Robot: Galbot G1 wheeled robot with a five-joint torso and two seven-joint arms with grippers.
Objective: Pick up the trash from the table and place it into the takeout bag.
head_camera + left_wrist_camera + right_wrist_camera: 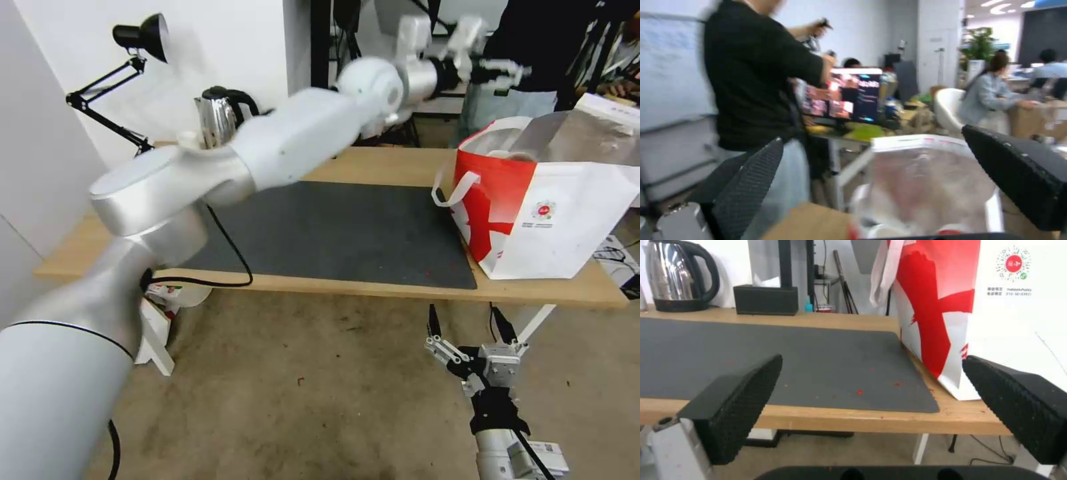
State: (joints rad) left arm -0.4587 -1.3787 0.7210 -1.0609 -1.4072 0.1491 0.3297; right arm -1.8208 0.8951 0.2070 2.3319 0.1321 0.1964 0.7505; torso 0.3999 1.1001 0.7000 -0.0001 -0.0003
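My left arm reaches across the table (373, 163). Its left gripper (513, 75) hangs open and empty high over the takeout bag (553, 220). The left wrist view looks between the open left gripper's fingers out across the room, over the bag's silver-lined mouth (925, 180). Blurred white round shapes and a red one (951, 230) lie inside it; they look like the trash. The bag stands at the right end of the dark grey mat (333, 227). My right gripper (467, 317) hangs open in front of the table's front edge, facing the mat (795, 356) and the bag (996, 316).
A steel kettle (217, 120) and a black tissue box (766, 299) stand at the back of the table, with a desk lamp (133, 40) at the far left. A person in black (533, 40) stands just behind the bag. A red-and-white box (167, 293) lies under the table's left end.
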